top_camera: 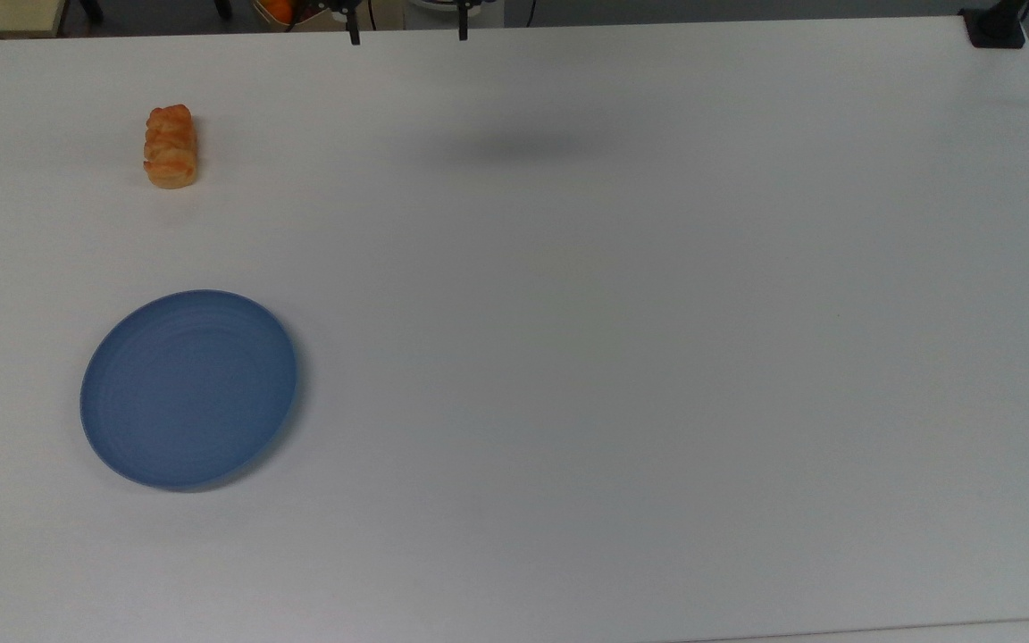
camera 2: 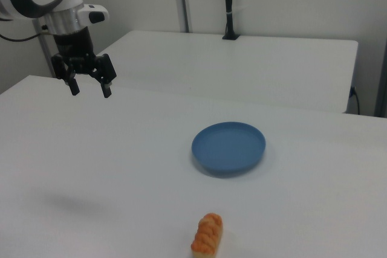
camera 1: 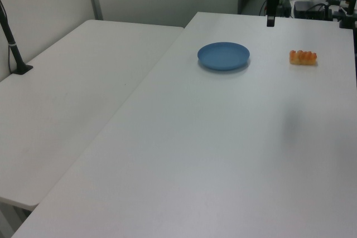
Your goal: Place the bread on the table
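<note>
The small golden-orange flaky bread roll (top_camera: 171, 147) lies on the white matte table (top_camera: 622, 339), well apart from the round blue plate (top_camera: 188, 389). My black two-finger gripper (camera 2: 89, 88) hangs spread and empty, high above the table and far from the plate. I judge the task done, so I should lift away without touching the roll.

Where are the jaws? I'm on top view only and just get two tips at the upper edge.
Observer: The right view has the jaws hanging well above the table, open, with nothing between them.
Operator: Is the bread lying flat?
Observer: Yes. Seen side-on in the left view, the bread rests flat on the tabletop, apart from the blue plate.
Operator: Anything beyond the plate side?
Observer: A second white table stands alongside, at the left view's left.
</note>
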Tool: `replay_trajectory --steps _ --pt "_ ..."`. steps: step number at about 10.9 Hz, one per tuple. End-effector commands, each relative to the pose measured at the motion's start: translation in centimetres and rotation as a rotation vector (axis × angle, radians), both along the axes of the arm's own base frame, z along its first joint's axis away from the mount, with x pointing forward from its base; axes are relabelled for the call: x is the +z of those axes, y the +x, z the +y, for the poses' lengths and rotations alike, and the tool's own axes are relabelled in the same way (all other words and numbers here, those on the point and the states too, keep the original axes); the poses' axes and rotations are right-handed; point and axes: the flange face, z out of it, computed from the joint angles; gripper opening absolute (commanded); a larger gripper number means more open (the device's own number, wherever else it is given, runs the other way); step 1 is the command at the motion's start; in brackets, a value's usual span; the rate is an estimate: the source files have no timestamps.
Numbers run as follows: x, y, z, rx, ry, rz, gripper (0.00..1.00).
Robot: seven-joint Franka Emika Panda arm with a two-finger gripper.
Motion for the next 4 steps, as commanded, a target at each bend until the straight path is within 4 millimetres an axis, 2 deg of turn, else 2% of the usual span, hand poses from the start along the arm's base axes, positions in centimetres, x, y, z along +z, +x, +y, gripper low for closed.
replay_trajectory --steps 1,4 --pt "1.79 -1.09 -2.11 -0.054 -0.002 0.001 1.00" --pt "1.80 -1.38 -2.49 -0.063 -0.004 0.022 1.00"
